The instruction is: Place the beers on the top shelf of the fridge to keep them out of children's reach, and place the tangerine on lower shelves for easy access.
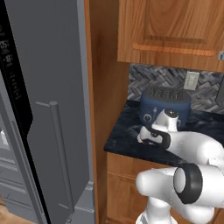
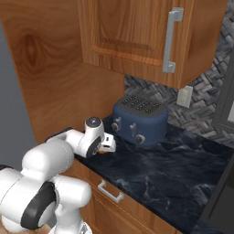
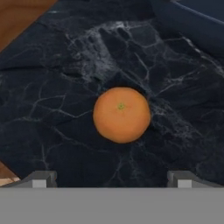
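Orange and perfectly round, the tangerine [image 3: 121, 114] sits alone on the dark marbled counter [image 3: 52, 109], straight ahead of my gripper [image 3: 111, 178] and centred between my two fingertips [image 3: 40, 179]. That roundness is my main worry: if I come down slightly off-centre, or one finger reaches it before the other, I judge it will roll across the smooth stone, perhaps toward the blue toaster [image 2: 139, 119] just behind it or toward the counter's front edge. Closing too high on the fruit could also squeeze it out from under me.

From the base cameras my hand [image 1: 146, 135] hangs low over the counter in front of the toaster, with the wooden cabinet side [image 2: 50, 68] close by, so a careless swing on the way out could knock against it. The fridge [image 1: 48, 109] stands to the left with its grey door swung out; carrying the fruit there means clearing that door.

My fingers stand as wide apart as they go. They hold nothing and touch nothing; the tangerine lies apart from both tips.
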